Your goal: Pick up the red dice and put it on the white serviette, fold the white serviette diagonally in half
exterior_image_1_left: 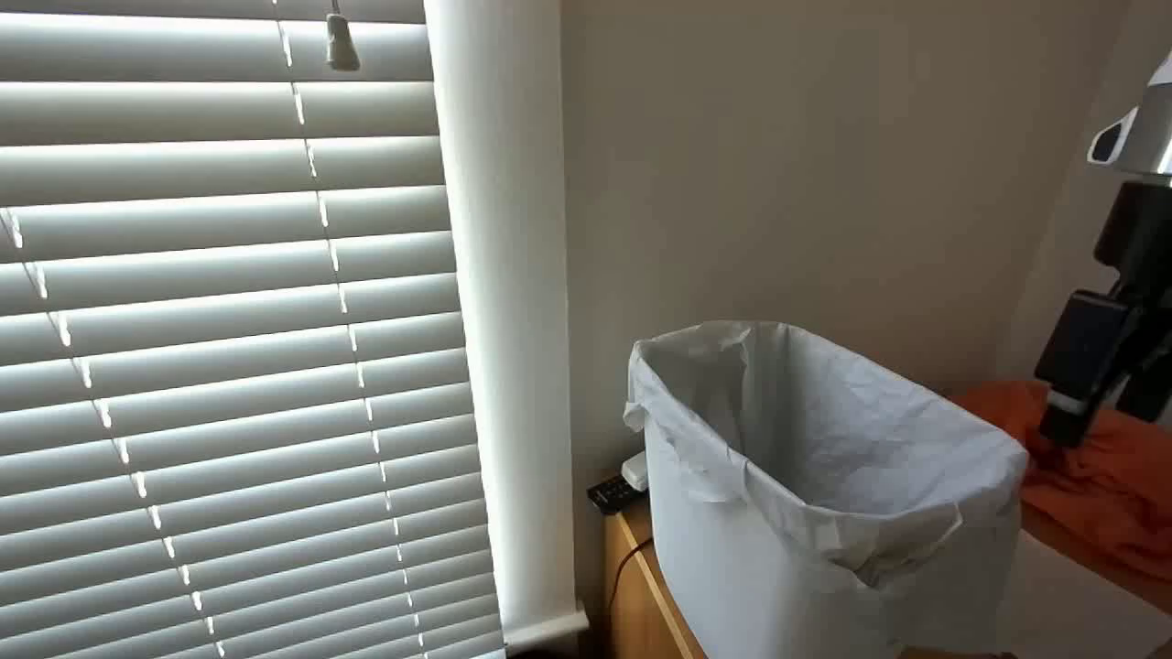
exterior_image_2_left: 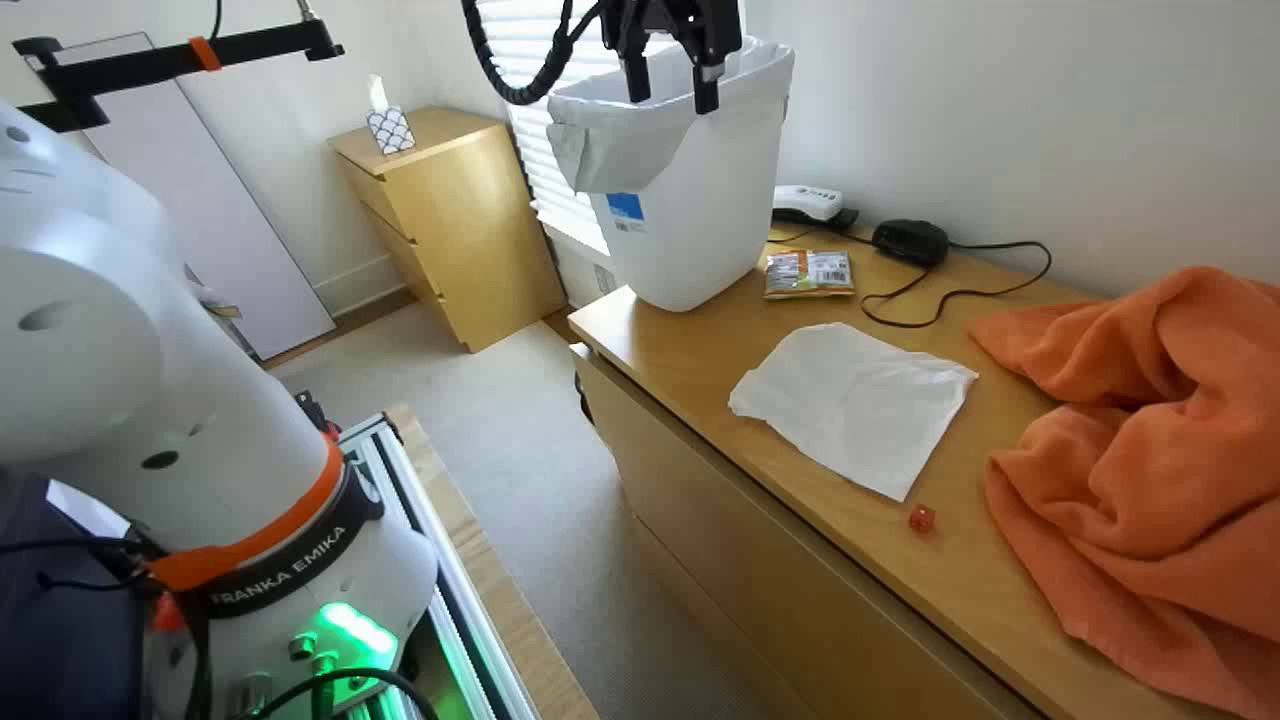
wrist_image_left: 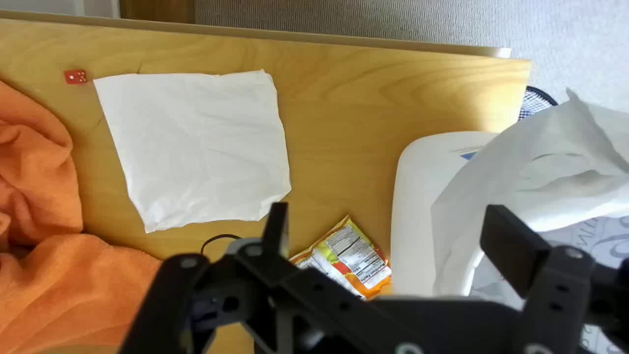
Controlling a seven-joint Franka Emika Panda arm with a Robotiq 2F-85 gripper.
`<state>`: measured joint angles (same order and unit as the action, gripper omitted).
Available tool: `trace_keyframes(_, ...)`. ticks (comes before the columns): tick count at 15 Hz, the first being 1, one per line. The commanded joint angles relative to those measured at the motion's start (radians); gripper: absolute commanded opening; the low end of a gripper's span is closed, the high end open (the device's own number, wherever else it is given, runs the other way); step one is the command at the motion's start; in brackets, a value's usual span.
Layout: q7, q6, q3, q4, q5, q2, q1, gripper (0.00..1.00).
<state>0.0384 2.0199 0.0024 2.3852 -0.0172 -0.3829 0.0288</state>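
The red dice (exterior_image_2_left: 922, 518) lies on the wooden dresser top beside a corner of the white serviette (exterior_image_2_left: 860, 405), a small gap apart. In the wrist view the dice (wrist_image_left: 75, 76) is at the upper left, left of the serviette (wrist_image_left: 199, 147). The serviette lies flat and unfolded, slightly creased. My gripper (exterior_image_2_left: 672, 95) is open and empty, high above the dresser near the bin, away from the dice and serviette. In the wrist view its fingers (wrist_image_left: 388, 216) are wide apart with nothing between them.
A tall white lined bin (exterior_image_2_left: 700, 220) stands at the dresser's end, below the gripper. A snack packet (exterior_image_2_left: 808, 274) and a black adapter (exterior_image_2_left: 910, 242) with a cable lie near the wall. A bunched orange cloth (exterior_image_2_left: 1150, 470) lies close to the dice. The dresser's front edge is near the dice.
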Motion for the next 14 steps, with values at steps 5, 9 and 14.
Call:
trace_keyframes(5, 0.000, -0.002, 0.002, -0.002, -0.001, 0.001, -0.002, 1.00)
trace_keyframes(9, -0.125, 0.008, 0.004, -0.004, 0.102, 0.065, -0.067, 1.00)
trace_keyframes(14, -0.242, 0.027, -0.051, 0.024, 0.116, 0.138, -0.146, 1.00)
